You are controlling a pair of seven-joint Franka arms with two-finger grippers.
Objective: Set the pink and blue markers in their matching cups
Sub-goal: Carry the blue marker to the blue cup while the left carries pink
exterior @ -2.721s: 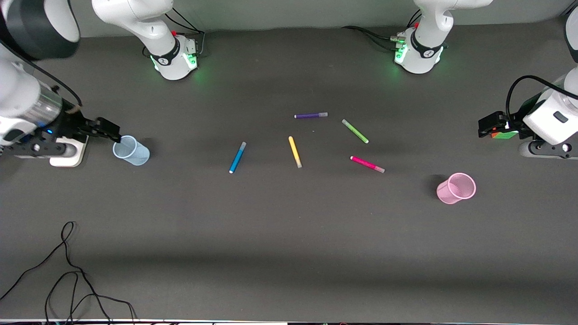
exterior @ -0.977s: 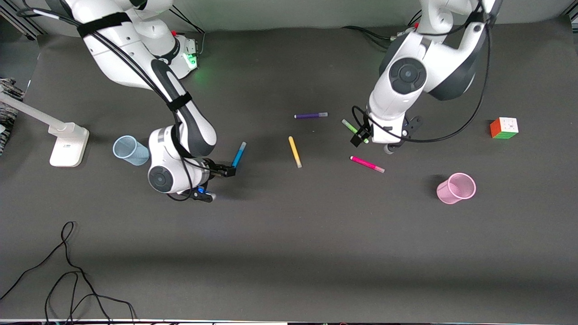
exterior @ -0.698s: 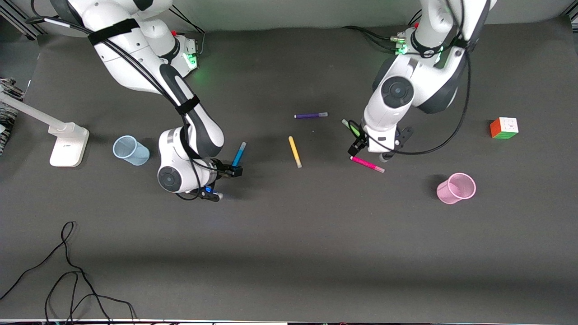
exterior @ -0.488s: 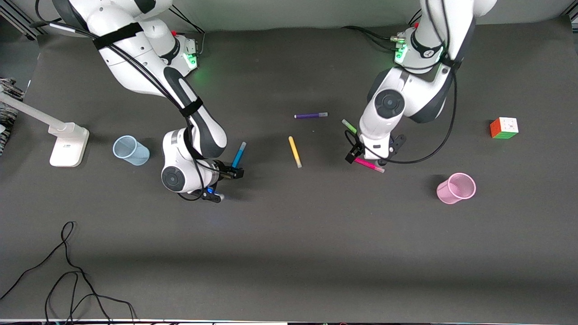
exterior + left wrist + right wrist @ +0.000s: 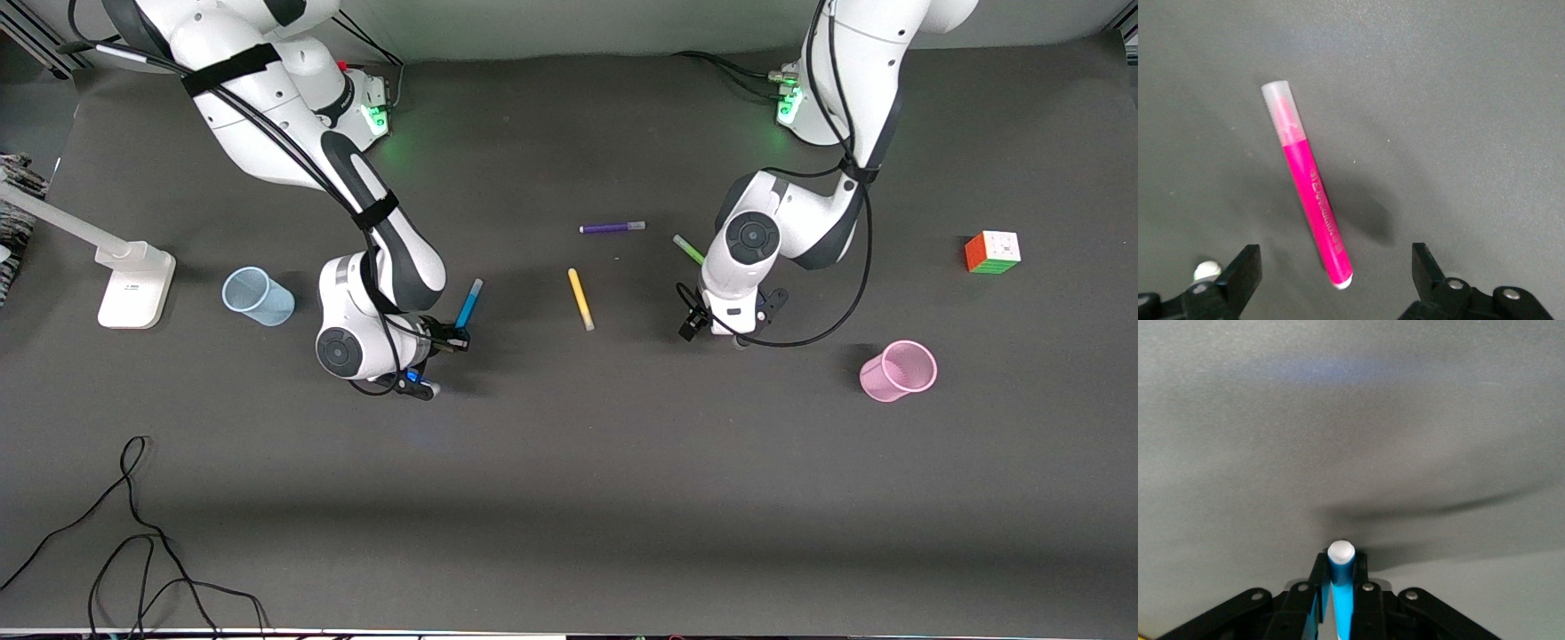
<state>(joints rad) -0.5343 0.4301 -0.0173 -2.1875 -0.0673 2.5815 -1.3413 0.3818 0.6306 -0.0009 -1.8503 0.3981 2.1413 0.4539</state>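
The right gripper has closed on the blue marker, lifting its end. The left gripper, newly lowered over the pink marker, straddles it, fingers apart. Both are slim glossy plastic. The translucent blue cup sits at nine o'clock from the blue marker; the pink cup at four o'clock from the left gripper.

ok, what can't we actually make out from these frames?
- Magenta-pink marker: hidden in the front view under the left arm's wrist; only the left wrist view shows it, lying between the open left gripper fingers.
- Bright blue marker: its lower end is covered in the front view by the right gripper, shut on it.
- Slim green marker: partly covered by the left arm.
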